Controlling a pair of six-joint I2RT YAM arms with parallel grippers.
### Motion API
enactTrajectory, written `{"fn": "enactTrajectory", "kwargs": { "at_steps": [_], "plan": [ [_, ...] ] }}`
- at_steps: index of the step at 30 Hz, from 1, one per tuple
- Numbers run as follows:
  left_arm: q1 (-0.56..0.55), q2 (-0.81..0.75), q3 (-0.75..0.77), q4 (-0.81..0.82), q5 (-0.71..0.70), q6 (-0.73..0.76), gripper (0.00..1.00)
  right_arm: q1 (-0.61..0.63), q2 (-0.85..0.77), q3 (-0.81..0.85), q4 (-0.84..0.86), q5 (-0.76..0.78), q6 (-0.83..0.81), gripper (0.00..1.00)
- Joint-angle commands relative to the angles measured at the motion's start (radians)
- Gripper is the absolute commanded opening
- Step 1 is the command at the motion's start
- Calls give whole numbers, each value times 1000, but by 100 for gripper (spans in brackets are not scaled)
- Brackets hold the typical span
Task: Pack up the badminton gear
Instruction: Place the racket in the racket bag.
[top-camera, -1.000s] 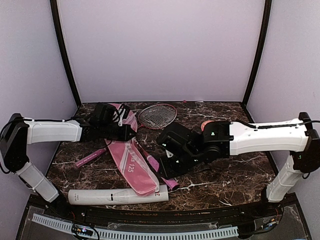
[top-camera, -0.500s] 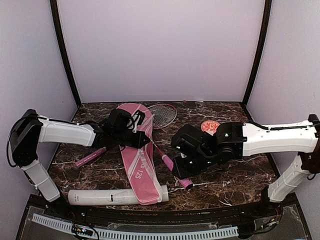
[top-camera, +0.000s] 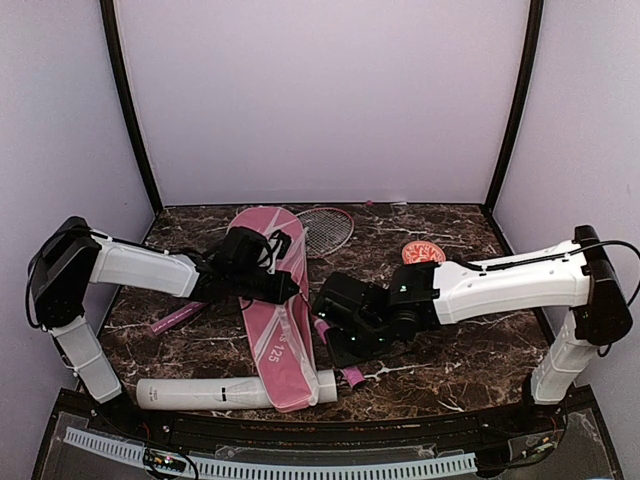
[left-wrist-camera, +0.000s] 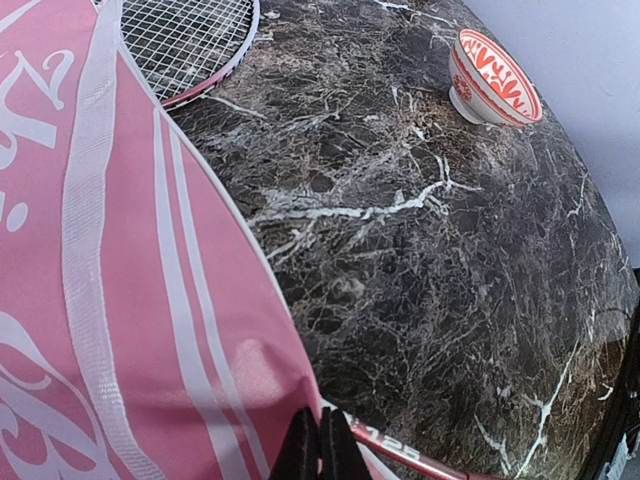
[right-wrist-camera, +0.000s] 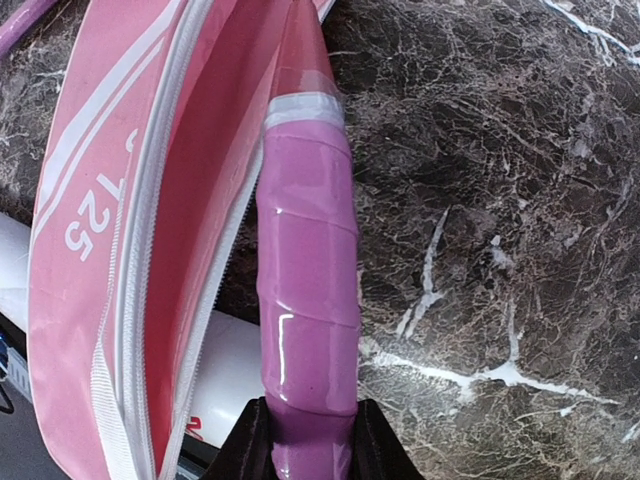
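Camera above: my right gripper (top-camera: 336, 343) has swung left since half a second ago, bringing the racket handle (top-camera: 350, 376) up against the pink bag (top-camera: 272, 340), near the white tube (top-camera: 200, 392).

Left wrist: left gripper (left-wrist-camera: 320, 448) pinched together on the bag's edge.

Right wrist: fingers (right-wrist-camera: 248, 448) clamp the handle beside the bag's open mouth.

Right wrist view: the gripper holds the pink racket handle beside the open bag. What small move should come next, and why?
Probably the right gripper should ease the racket handle sideways into the pink bag, whose unzipped edge gapes beside it. The left gripper pinches the bag's rim, and the racket head is hidden inside the bag.
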Motion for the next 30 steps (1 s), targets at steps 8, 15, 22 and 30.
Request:
{"fn": "enactTrajectory", "kwargs": {
  "at_steps": [8,15,22,30],
  "plan": [
    [-6,-16,-19,39,33,-5,0,44,-29,41,190,29,-142,0],
    [-6,-21,-18,31,62,18,0,18,-43,49,119,103,-83,0],
    [-11,-64,-32,61,145,19,0,-31,-5,54,144,84,15,0],
    [-10,-71,-37,29,140,8,0,-36,63,78,174,23,9,7]
  ]
}}
